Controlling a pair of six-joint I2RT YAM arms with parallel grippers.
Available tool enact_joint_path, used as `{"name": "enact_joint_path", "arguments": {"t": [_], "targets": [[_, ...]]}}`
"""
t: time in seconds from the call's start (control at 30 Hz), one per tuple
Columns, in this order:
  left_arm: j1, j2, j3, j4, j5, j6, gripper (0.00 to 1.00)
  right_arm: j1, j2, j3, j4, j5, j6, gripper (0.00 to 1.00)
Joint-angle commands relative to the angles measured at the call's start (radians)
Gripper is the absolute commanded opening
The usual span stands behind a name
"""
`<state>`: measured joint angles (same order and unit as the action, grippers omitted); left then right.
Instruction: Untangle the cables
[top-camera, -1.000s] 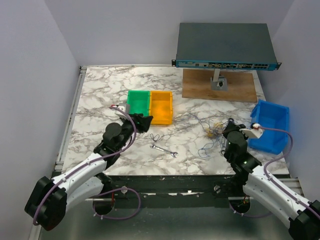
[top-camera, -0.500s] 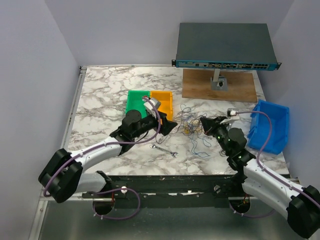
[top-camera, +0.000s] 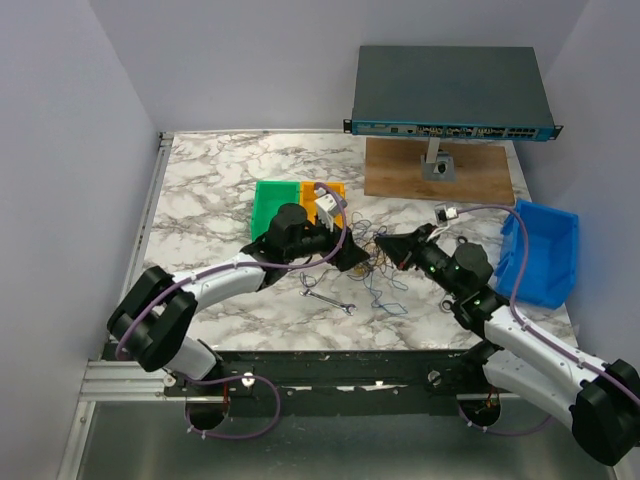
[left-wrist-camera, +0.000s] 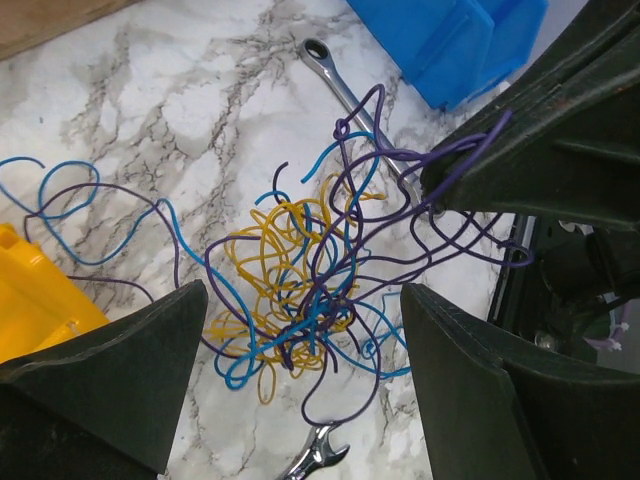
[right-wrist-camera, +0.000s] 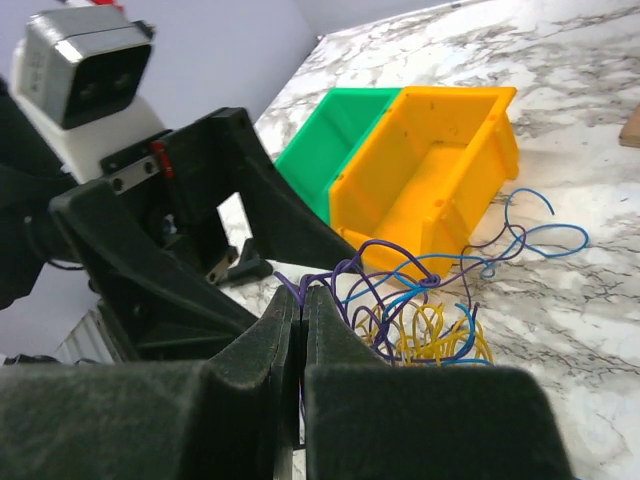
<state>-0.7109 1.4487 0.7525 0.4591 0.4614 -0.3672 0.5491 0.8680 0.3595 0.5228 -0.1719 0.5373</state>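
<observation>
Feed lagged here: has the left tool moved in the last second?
Yes. The left tool went rightward, past the orange bin, reaching the cables.

— Where are the cables?

— On the desk, near its middle, between the two end effectors. The left end effector is just left of them and the right end effector just right.

— And the wrench?

— In front of the cables, toward the near edge. It may touch a few strands; from above I can't tell.

— The bins?

— The paired bins sit side by side, behind and left of the cables. The lone bin is at the right edge. The switch stands over a board at the back right.
</observation>
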Motion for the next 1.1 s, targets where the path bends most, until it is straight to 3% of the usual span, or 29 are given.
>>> {"name": "enact_joint_path", "arguments": {"t": [0.0,0.1,0.17,0.33,0.37,0.4,0.43,0.47,0.5,0.7,0.83,0.9,1.07], "targets": [[-0.011,0.067,0.075,-0.079,0.074,-0.013,0.8,-0.001,-0.004,0.041,0.01,-0.086,0.026,0.01],[-0.01,0.124,0.122,-0.106,0.107,-0.024,0.73,0.0,-0.012,0.059,-0.008,-0.095,0.034,0.01],[-0.01,0.168,0.152,-0.107,0.173,-0.043,0.62,-0.001,-0.016,0.07,-0.021,-0.097,0.033,0.01],[-0.01,0.219,0.173,-0.053,0.268,-0.097,0.0,-0.002,-0.012,0.104,-0.086,-0.055,0.025,0.01],[-0.008,0.215,0.171,-0.049,0.269,-0.098,0.0,-0.002,-0.008,0.117,-0.106,-0.055,0.021,0.07],[-0.004,0.21,0.166,-0.047,0.267,-0.1,0.0,-0.001,-0.004,0.126,-0.137,-0.057,0.014,0.21],[0.001,0.202,0.156,-0.034,0.266,-0.105,0.0,-0.001,-0.001,0.14,-0.165,-0.057,0.002,0.45],[0.006,0.193,0.141,-0.013,0.266,-0.115,0.0,-0.001,-0.003,0.148,-0.2,-0.05,-0.006,0.62],[0.015,0.181,0.122,0.017,0.266,-0.127,0.0,-0.001,-0.01,0.152,-0.23,-0.037,-0.008,0.71],[0.073,0.131,0.033,0.16,0.297,-0.198,0.0,-0.002,-0.113,0.121,-0.441,0.224,-0.024,0.8],[0.092,0.103,-0.01,0.245,0.311,-0.228,0.0,-0.001,-0.149,0.094,-0.561,0.386,-0.018,0.79],[0.096,0.091,-0.028,0.268,0.309,-0.235,0.0,-0.001,-0.147,0.066,-0.546,0.357,-0.022,0.78],[0.105,0.076,-0.051,0.327,0.326,-0.258,0.0,-0.002,-0.151,-0.013,-0.346,0.076,-0.043,0.78]]}}
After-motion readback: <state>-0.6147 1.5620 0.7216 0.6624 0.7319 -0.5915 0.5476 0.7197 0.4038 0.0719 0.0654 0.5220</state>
